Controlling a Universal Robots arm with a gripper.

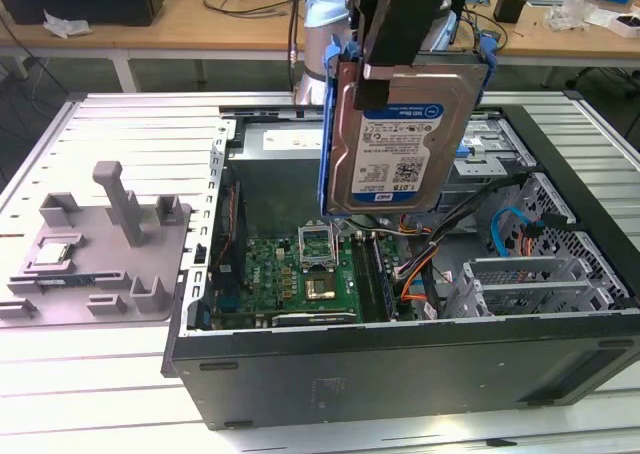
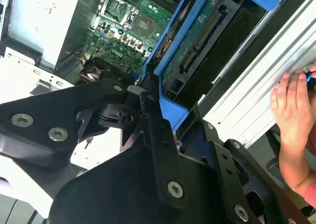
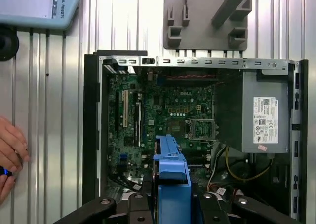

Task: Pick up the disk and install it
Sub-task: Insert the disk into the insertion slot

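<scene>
The disk [image 1: 398, 139] hangs upright above the open computer case [image 1: 400, 369], its white-and-blue label facing the exterior view. A blue carrier frame [image 1: 327, 134] runs along its sides. My gripper [image 1: 404, 66] is shut on the disk's top edge, holding it in the air over the middle of the case. In the second wrist view the disk's connector edge [image 2: 200, 41] and blue frame [image 2: 170, 110] stick out past my black fingers [image 2: 153, 125]. In the first wrist view the blue frame [image 3: 172, 177] sits between the fingers [image 3: 140, 206], over the motherboard [image 3: 168, 110].
A grey fixture plate [image 1: 100, 244] with posts and a small square chip [image 1: 57, 255] lies at the exterior view's left of the case. The case holds a drive cage [image 1: 500, 144], cables [image 1: 420, 264] and a power supply [image 3: 261, 115]. A person's hand [image 2: 291, 105] rests on the ribbed table.
</scene>
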